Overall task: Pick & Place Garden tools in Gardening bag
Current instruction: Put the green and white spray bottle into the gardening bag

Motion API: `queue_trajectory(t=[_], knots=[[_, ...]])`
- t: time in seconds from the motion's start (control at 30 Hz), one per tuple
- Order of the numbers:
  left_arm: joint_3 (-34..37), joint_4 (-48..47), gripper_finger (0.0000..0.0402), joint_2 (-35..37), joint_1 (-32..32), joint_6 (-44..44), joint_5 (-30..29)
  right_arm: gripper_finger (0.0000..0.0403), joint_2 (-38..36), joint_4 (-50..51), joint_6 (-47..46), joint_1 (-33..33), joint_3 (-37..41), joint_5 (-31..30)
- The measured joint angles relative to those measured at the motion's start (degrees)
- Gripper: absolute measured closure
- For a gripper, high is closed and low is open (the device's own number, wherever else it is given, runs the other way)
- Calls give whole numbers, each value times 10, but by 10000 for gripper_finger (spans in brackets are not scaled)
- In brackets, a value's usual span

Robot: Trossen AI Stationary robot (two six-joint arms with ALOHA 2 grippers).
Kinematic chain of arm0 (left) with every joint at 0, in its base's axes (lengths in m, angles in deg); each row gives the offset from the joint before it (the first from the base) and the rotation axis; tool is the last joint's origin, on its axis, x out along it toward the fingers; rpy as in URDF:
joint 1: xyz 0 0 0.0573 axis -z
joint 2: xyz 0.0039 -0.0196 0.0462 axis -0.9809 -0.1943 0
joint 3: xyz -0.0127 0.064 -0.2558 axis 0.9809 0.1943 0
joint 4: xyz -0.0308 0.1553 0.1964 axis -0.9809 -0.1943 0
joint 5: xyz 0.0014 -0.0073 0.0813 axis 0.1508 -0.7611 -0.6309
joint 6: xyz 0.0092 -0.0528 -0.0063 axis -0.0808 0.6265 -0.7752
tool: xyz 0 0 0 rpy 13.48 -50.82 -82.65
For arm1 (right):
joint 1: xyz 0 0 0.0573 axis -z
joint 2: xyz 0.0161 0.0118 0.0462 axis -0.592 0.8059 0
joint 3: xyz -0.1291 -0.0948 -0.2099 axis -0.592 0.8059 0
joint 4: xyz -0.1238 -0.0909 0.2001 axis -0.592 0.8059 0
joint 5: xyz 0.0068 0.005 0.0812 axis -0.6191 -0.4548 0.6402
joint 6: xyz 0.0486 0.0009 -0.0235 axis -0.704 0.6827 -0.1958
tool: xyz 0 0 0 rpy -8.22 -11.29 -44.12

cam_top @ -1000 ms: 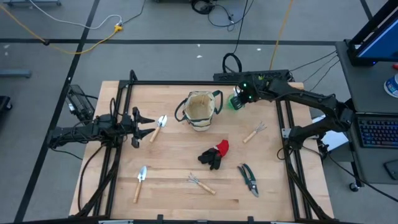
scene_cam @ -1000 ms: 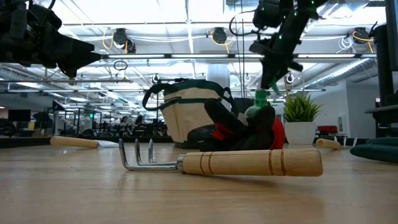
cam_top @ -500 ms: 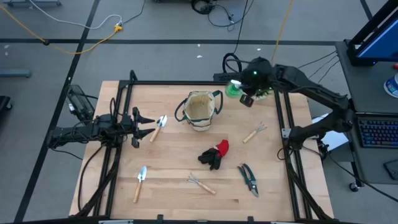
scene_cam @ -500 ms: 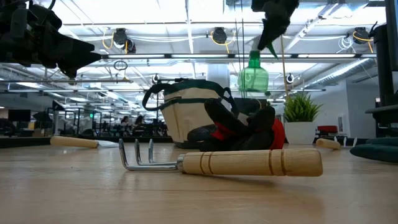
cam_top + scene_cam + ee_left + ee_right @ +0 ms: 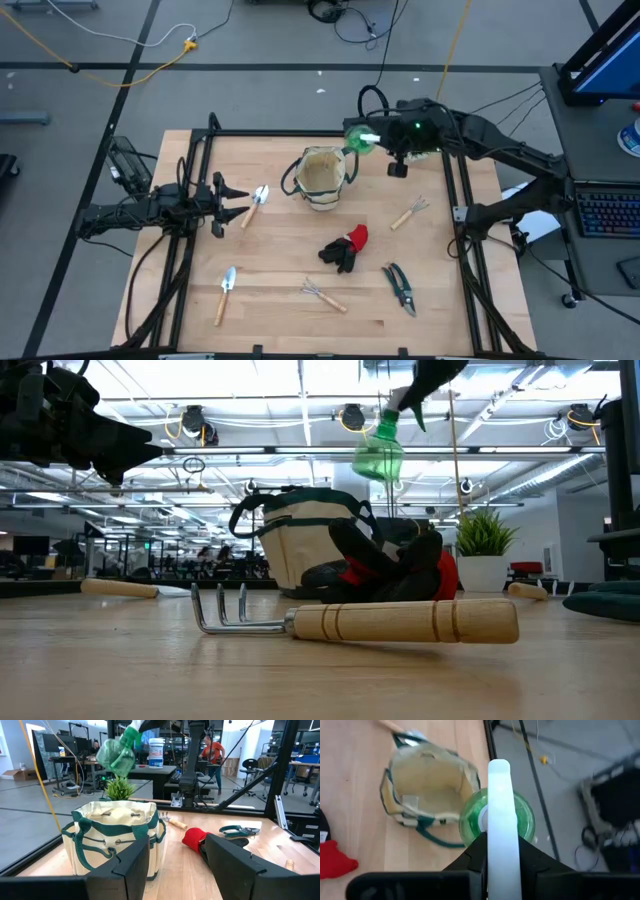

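1. One green spray bottle (image 5: 360, 141) hangs upper centre of the high view, beside the gardening bag (image 5: 322, 178), gripped in the right gripper (image 5: 385, 139) jaws.
2. Carrying step; next, centre over the bag's mouth and lower.
3. Left gripper (image 5: 238, 198) waits mid-left, jaws apart, empty.

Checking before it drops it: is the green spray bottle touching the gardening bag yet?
Apart. In the low view the spray bottle, held by the right claw, hangs clear above the gardening bag, with background showing between them.

right gripper (image 5: 378, 141) holding green spray bottle (image 5: 358, 139) beside gardening bag (image 5: 322, 177) | left gripper (image 5: 236, 200) idle near trowel (image 5: 256, 203)
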Motion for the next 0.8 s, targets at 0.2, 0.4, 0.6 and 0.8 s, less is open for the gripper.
queue_trajectory(t=[0.2, 0.4, 0.6, 0.8], knots=[[0, 0, 201, 0, 0, 0, 0, 361, 0, -57, 82, -46, 0, 30], [0, 0, 201, 0, 0, 0, 0, 361, 0, -122, 150, -90, 0, 78], [0, 0, 201, 0, 0, 0, 0, 361, 0, -172, 228, -128, 0, 123], [0, 0, 201, 0, 0, 0, 0, 358, 0, -222, 262, -155, 0, 178]])
